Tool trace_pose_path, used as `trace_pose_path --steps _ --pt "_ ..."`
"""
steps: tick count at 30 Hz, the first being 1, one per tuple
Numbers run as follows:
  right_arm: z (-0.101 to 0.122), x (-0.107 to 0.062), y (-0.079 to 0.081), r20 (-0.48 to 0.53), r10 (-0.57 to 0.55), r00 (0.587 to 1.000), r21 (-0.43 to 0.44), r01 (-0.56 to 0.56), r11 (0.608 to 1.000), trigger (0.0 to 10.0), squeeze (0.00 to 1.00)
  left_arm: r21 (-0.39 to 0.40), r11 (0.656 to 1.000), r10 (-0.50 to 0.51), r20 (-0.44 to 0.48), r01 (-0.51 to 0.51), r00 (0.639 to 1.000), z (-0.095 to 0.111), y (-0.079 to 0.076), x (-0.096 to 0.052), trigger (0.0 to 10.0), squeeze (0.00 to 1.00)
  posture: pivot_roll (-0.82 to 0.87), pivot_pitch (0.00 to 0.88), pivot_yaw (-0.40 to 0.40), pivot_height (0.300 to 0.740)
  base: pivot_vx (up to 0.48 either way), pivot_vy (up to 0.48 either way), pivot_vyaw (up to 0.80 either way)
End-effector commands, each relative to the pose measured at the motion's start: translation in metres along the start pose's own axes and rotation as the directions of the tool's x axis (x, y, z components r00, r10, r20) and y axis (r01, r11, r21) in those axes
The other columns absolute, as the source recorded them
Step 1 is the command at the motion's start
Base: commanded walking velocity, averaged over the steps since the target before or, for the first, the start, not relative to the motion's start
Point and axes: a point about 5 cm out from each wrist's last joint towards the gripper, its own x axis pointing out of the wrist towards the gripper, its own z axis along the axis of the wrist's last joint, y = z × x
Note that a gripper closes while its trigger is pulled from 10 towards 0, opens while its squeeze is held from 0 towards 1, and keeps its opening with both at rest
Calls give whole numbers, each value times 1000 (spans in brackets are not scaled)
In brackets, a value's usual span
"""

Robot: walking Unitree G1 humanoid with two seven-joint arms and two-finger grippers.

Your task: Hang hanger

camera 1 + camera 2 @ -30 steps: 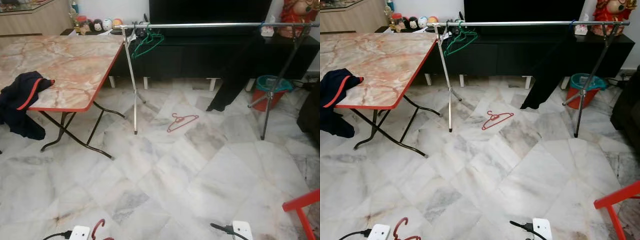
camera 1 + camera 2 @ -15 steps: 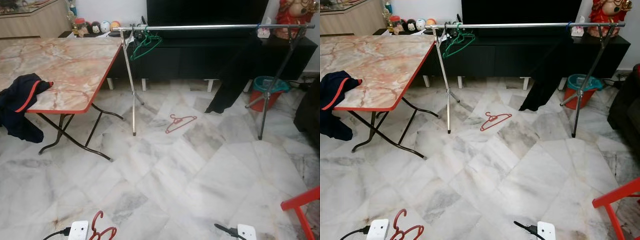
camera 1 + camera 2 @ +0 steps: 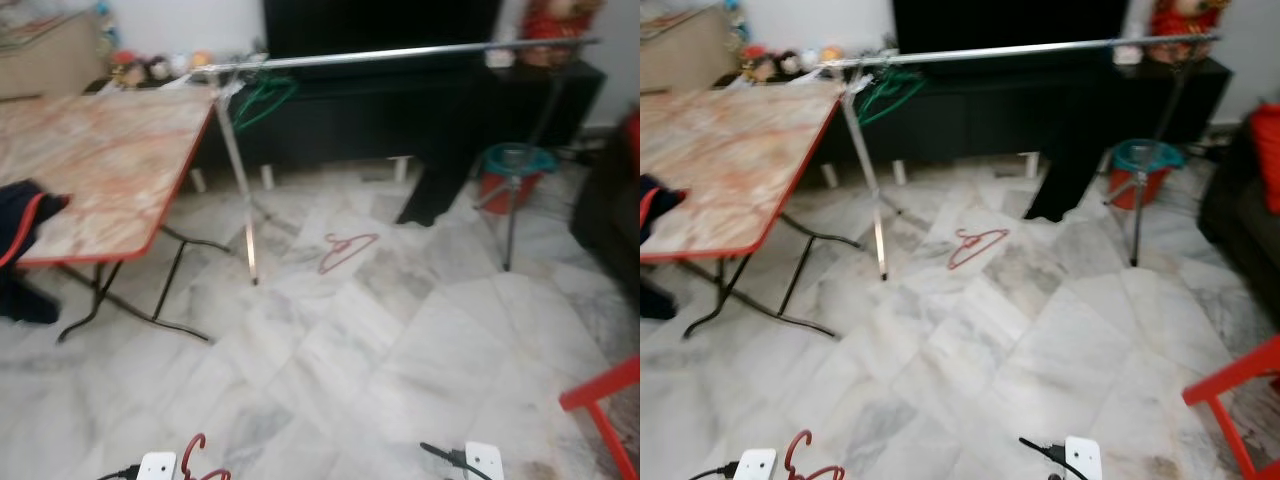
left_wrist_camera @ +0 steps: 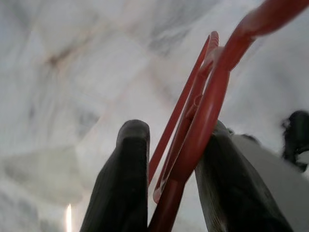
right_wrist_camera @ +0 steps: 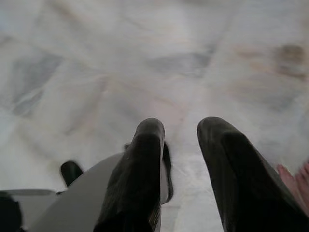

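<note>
Your view has swung since a moment ago, and it's blurred now, so you're on the move: the rack and table sit further left in frame, while the things themselves look unmoved.

Largest first. Ahead is the marble floor, with the table on your left and a dark garment draped over its edge. Beyond stands the rack, its rail running across in front of the black TV unit. A green hanger already hangs near the rail's left end, and a dark cloth hangs further right. A second red hanger lies on the floor beneath.

Your left gripper is clenched on the red hanger, the plastic pinched between both fingers, hook poking up at your lower left. It looks light, stiff and thin, probably a little slick, so hold near the neck and keep the hook free for the rail.

Your right gripper hangs spread and empty over the floor.

No writing is legible anywhere.
</note>
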Motion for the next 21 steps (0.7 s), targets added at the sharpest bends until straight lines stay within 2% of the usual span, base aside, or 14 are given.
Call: trace_pose_path --steps 1,10,14,21 --pt "9 2 6 24 12 1000 3 -12 1000 10000 0 23 1000 17 -17 -17 1000 -6 8 -2 10000 0 -208 0 61 740 330 0 0" --pt "16 2 3 46 -25 999 72 21 997 10000 0 35 999 18 -2 -18 1000 2 8 -1 10000 0 -200 0 83 740 329 0 0" --pt "22 4 19 53 -16 998 69 13 998 10000 0 44 999 24 4 -24 1000 6 11 -1 10000 0 -209 0 99 740 332 0 0" --pt "24 4 22 56 -24 998 89 19 996 10000 0 40 999 26 13 -26 1000 11 12 -1 10000 0 -218 0 103 740 331 0 0"
